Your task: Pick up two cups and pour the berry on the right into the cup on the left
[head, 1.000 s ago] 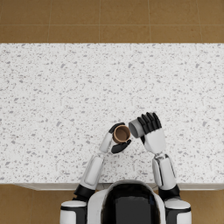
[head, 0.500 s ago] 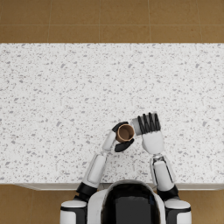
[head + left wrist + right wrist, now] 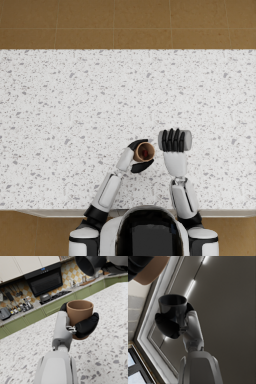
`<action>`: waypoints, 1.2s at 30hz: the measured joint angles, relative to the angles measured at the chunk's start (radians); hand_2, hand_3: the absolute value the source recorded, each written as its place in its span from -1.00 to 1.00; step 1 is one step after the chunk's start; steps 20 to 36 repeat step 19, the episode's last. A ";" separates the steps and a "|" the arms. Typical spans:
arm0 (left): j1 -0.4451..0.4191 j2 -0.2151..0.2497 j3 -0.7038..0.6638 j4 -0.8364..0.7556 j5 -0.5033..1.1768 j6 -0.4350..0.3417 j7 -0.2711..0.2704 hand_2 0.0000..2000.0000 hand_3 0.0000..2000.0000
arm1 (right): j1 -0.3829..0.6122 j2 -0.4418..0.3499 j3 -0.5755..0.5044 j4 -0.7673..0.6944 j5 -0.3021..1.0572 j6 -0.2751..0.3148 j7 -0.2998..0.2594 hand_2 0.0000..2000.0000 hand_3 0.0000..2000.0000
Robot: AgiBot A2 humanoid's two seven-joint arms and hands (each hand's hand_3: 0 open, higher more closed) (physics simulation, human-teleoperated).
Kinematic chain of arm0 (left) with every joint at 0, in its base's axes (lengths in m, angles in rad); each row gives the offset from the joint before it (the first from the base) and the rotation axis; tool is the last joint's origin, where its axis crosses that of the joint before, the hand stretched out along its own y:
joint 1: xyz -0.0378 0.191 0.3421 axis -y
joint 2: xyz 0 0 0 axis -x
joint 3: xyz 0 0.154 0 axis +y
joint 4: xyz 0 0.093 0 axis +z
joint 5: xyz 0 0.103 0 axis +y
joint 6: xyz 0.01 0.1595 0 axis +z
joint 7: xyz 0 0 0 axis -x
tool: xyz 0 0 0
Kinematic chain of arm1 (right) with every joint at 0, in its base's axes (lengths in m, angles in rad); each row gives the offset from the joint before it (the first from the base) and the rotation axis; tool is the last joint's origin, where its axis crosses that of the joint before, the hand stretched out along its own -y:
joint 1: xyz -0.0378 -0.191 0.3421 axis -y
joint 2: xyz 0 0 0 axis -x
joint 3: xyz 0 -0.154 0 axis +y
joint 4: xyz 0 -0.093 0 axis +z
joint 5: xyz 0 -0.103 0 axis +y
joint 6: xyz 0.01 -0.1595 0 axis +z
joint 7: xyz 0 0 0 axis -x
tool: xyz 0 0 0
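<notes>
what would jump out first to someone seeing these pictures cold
The two cups held close together above the near edge of the speckled table: the left hand holds an upright brown cup, with something dark red inside it in the head view. Right beside it, the right hand grips a dark cup tipped over on its side, its mouth turned toward the brown cup.

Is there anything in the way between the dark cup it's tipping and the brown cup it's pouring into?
Nothing visible. The right hand holds the dark cup tipped on its side right beside the brown cup, which the left hand holds upright with its mouth open. Only a small gap separates them.
</notes>
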 measured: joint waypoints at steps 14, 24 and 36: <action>-0.012 -0.004 -0.007 -0.017 0.000 -0.003 0.000 1.00 0.28 | -0.001 -0.001 0.000 0.002 0.057 -0.003 0.001 1.00 0.28; -0.012 -0.004 -0.007 -0.017 0.000 -0.003 0.000 1.00 0.28 | -0.001 -0.001 0.000 0.002 0.057 -0.003 0.001 1.00 0.28; -0.012 -0.004 -0.007 -0.017 0.000 -0.003 0.000 1.00 0.28 | -0.001 -0.001 0.000 0.002 0.057 -0.003 0.001 1.00 0.28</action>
